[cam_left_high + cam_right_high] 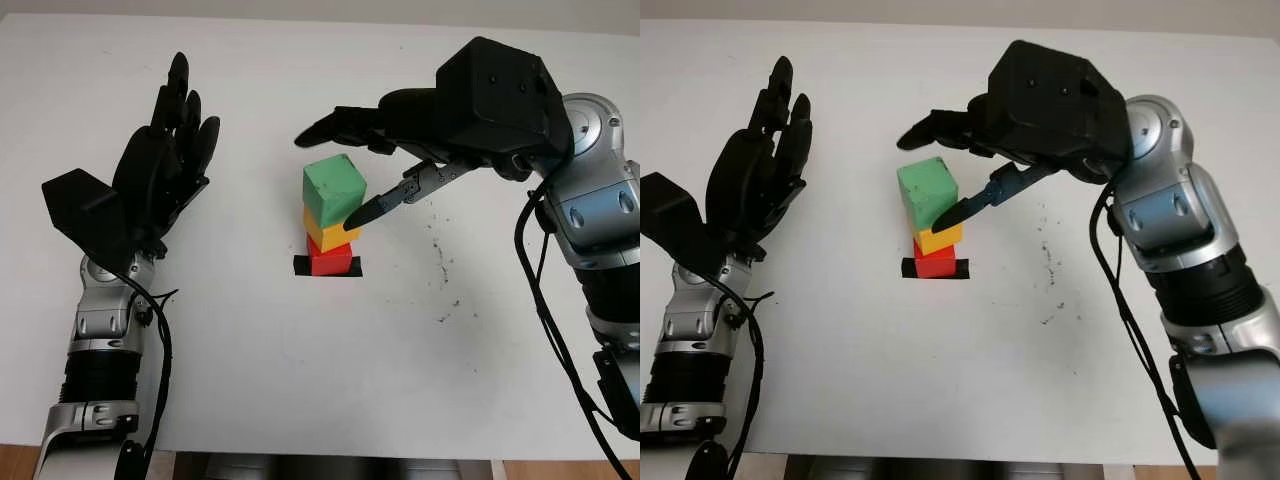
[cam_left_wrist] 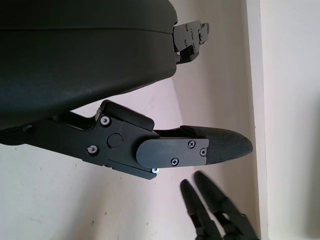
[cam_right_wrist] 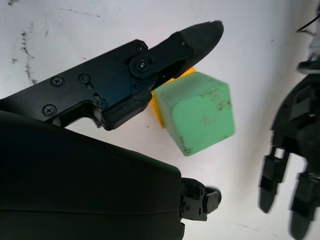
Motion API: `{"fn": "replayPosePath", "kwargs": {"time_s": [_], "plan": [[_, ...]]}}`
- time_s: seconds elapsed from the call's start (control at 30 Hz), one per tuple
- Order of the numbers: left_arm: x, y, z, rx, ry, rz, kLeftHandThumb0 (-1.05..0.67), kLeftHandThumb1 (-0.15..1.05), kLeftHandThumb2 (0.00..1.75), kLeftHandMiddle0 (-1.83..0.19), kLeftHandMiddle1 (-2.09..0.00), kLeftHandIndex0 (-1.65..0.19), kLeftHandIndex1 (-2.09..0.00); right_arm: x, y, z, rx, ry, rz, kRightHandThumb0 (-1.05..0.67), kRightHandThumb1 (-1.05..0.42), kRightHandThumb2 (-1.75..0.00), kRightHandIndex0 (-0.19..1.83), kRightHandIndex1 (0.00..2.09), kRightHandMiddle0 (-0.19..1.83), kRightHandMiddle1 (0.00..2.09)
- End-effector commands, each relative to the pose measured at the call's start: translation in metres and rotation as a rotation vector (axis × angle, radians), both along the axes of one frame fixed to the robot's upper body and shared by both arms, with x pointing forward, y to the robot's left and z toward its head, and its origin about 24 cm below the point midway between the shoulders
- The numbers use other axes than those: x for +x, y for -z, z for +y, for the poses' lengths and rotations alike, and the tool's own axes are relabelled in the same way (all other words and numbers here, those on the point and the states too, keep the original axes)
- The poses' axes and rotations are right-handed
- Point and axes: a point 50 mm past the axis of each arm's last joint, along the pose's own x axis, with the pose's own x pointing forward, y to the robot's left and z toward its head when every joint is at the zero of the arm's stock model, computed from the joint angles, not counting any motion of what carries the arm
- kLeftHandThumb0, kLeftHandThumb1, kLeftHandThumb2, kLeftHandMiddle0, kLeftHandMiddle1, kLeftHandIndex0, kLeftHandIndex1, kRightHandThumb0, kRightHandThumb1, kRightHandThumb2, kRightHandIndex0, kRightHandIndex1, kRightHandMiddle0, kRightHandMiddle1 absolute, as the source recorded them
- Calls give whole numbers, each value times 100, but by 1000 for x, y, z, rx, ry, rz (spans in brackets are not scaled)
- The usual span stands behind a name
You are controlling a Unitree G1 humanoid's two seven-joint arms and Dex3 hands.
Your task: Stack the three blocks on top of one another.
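On the white surface the green block tops the yellow block and red block, and the open right hand beside it should, I'd say, lift straight away, while the open left hand hovers well apart.

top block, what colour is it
Green; the top block shows best in the right wrist view.
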Motion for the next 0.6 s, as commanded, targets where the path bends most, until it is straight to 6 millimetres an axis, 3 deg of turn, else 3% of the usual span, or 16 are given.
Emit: {"fn": "replayPosePath", "kwargs": {"time_s": [0.0,0.2,0.27,0.37,0.4,0.57], "plan": [[-2,0,2,9,-4,-4,-77,105,44,19,0,19,0,-7,-6,-7,22,-10,-15,-91,-85,-5,-19,0,-19,0],[-1,1,2,1,-12,-1,-80,105,43,19,0,19,0,-19,-17,-20,103,23,-20,-100,-90,-7,-19,0,-19,0],[-1,1,2,2,-12,2,-80,105,43,19,0,19,0,-22,-18,-28,217,60,-40,-103,-94,-8,-19,0,-19,0],[-1,3,4,16,-16,12,-79,105,47,19,0,19,0,-29,-10,-47,415,169,-160,-99,-103,-40,-19,0,-19,0],[0,4,4,18,-18,15,-78,105,47,19,0,19,0,-31,-6,-53,494,223,-180,-90,-104,-56,-19,0,-19,0],[3,7,4,-13,-32,21,-77,105,41,19,-1,19,0,-31,25,-72,744,429,-166,-83,-105,-71,-19,0,-19,0]]}}
